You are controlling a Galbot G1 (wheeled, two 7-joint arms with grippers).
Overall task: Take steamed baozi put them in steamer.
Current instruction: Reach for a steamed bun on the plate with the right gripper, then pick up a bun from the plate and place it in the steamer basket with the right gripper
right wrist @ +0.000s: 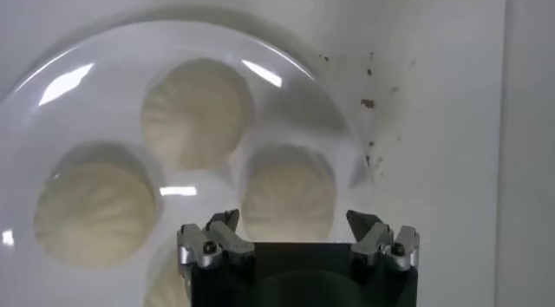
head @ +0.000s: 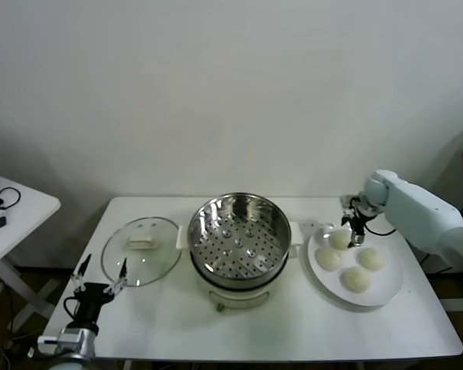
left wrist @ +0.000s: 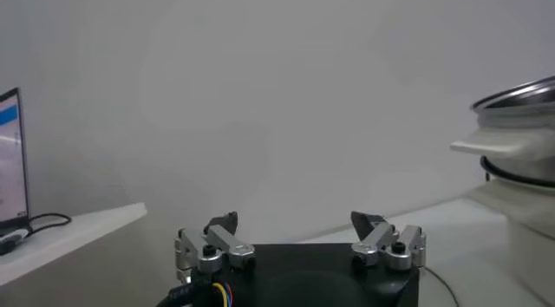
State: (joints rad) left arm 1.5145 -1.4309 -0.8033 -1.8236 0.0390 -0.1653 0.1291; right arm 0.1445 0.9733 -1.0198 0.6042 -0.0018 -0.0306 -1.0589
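Approach to the first pick is the step in hand, judged from the layout: all four steamed baozi [head: 349, 260] lie on the white plate [head: 386, 294] at the robot's right side of the table [head: 293, 331], and the steamer [head: 239, 235] at the centre holds nothing on its perforated floor.

Right gripper [head: 353, 223] hangs above the rear bun [head: 339, 240], the one on the plate's far edge. In the right wrist view that bun [right wrist: 288, 192] sits between the two fingertips [right wrist: 224, 224], which stand spread wide and touch nothing. Nothing is held.

Recommended practice for this step:
- Descend straight, keeping the bun centred between the fingers, so neither tip drags the dough sideways.
- Watch the neighbouring buns [right wrist: 195, 109], which lie just beside the target; a finger may nudge one.
- Close gently; the dough looks soft and would likely dent or tear under a hard squeeze.
- Lift clear of the plate rim before carrying across to the steamer.

Left gripper [head: 100, 276] is parked near the robot's left front corner of the table, just in front of the glass lid [head: 141, 250], jaws apart and empty.
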